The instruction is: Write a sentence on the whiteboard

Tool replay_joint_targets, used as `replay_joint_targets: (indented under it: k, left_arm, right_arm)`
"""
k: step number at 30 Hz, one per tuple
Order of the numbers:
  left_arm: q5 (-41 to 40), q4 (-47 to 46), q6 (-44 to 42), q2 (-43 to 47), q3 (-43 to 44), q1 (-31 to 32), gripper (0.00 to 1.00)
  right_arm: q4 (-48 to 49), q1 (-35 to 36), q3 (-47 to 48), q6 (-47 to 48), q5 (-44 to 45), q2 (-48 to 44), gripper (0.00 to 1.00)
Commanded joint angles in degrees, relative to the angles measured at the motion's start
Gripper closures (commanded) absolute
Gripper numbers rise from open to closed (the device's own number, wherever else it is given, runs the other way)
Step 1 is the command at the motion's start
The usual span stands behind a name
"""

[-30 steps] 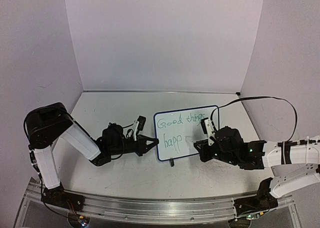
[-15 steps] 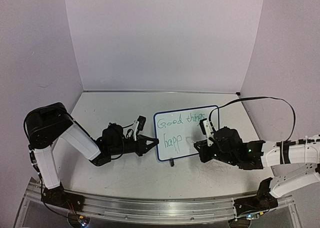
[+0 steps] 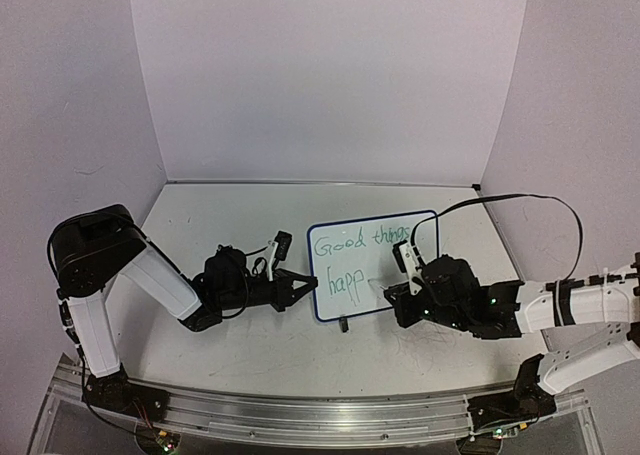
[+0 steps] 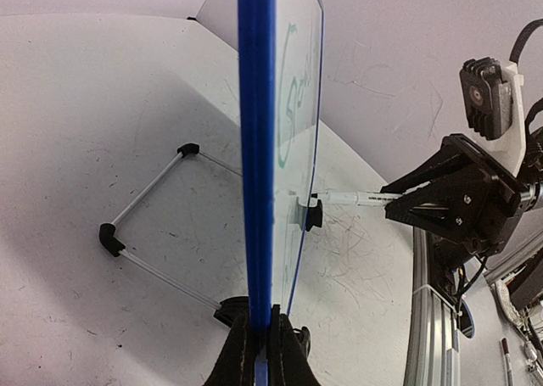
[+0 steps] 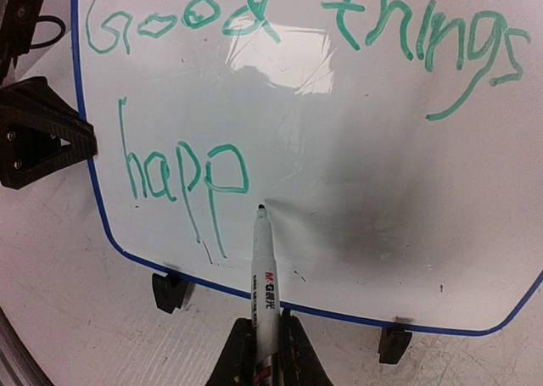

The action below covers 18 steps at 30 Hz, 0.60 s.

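The left jaws are clamped together on the blue frame of the whiteboard (image 4: 256, 148), gripping the edge nearest them; the board runs straight out ahead of those jaws, edge-on in the left wrist view. The grip seems meant to brace the board so pen pressure cannot push it across the worktop (image 3: 220, 215); the 2 black clip feet (image 5: 170, 291) under the lower frame prop it up, yet probably would not hold it still alone.

The right jaws are clamped on the barrel of a marker (image 5: 264, 267), which sticks out directly ahead of them with its tip pointing at the writing face; from the side it appears to touch the surface, though I cannot be sure. Holding the pen low on the barrel leaves the tip in plain sight of the wrist camera.

The sentence (image 5: 346, 13) lies on the board beyond the right jaws; line 1 reads "Good things", line 2 only "happ". The tip sits just right of the last "p", so I judge the next letter is due there.
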State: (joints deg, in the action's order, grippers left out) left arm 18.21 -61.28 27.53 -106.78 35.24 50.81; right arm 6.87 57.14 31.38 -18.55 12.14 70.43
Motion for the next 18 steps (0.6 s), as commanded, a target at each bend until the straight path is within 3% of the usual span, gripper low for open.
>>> replay_joint_targets:
  k: [1,18]
  left_arm:
    - [-0.6,0.4,-0.6,2.3,0.9,-0.1,1.0]
    - [-0.6,0.4,-1.0,2.8,0.4,-0.1,1.0]
  right_arm:
    - [3.8,0.0,2.5,-0.5,0.5,-0.4,1.0]
    - [3.5,-0.1,3.0,-3.3,3.5,3.5,1.0]
